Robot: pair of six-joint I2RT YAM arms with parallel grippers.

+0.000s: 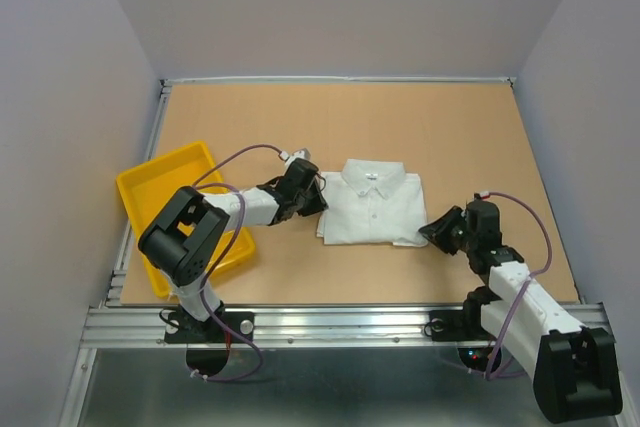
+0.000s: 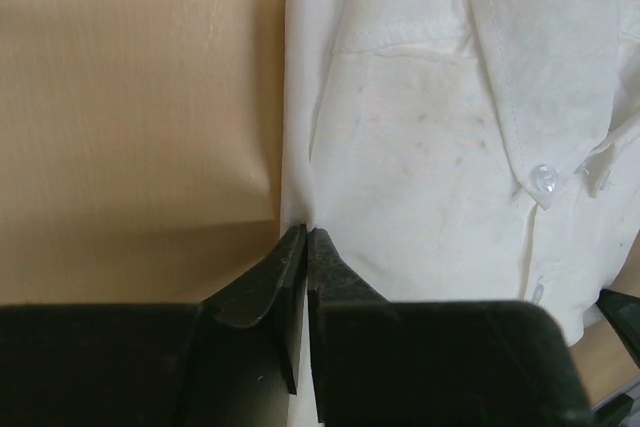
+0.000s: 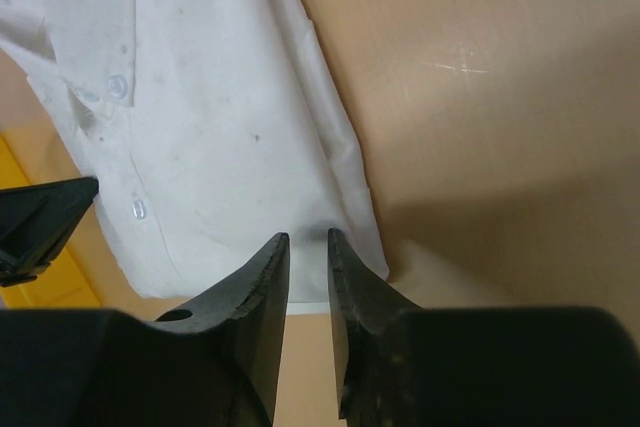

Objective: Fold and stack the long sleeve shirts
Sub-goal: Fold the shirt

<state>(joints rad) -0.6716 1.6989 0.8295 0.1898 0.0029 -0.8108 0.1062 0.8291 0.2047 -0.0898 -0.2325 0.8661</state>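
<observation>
left gripper (image 2: 305, 235) nearly shut at left edge of white thin-fabric long sleeve shirt (image 1: 370, 212), right gripper (image 3: 307, 238) narrow-gapped astride its hem corner: likely 2-sided lift for stacking.

The shirt (image 1: 371, 209) is made of thin white woven cloth, matt, lightly speckled with greyish marks and stitched along the collar seams. Its buttons (image 2: 543, 179) are small, translucent and glossy. The worktop (image 1: 400, 117) is surfaced in a tan, wood-like board, smooth, with fine grain lines and a faint sheen where light is caught. The tray (image 1: 150, 192) is moulded in bright yellow plastic, smooth and slightly glossy. The jaws are formed of matt black plastic. The rail (image 1: 340, 325) at the near edge is made of ribbed silver metal.
</observation>
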